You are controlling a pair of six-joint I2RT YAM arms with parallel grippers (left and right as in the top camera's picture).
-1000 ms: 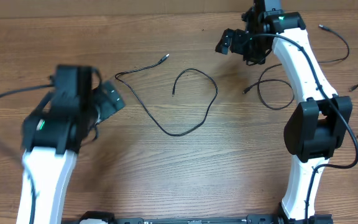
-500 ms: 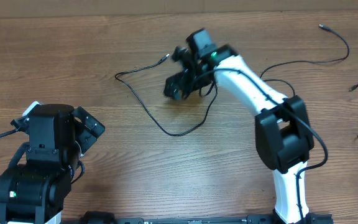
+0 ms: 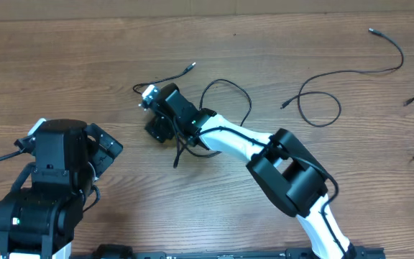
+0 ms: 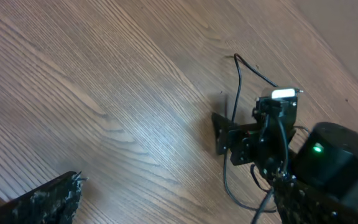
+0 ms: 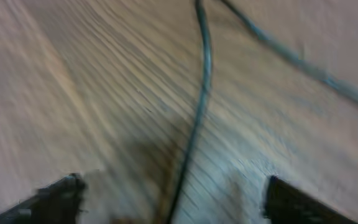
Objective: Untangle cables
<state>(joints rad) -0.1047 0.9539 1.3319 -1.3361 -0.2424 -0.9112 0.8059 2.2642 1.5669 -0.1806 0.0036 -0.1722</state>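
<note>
The right claw (image 3: 158, 126) hangs low over the worktop (image 3: 63, 57), left of centre, its fingers spread wide; in the blurred right wrist view the centre cable (image 5: 199, 106) runs lengthwise between them, away from the claw. That cable lies loosely looped, its silver plug end (image 3: 191, 67) pointing toward the far edge. A second cable (image 3: 379, 70) curls far right. The left claw (image 3: 106, 147) stands open and empty

Brown wood-grain table (image 3: 192, 208) under soft, even light.
</note>
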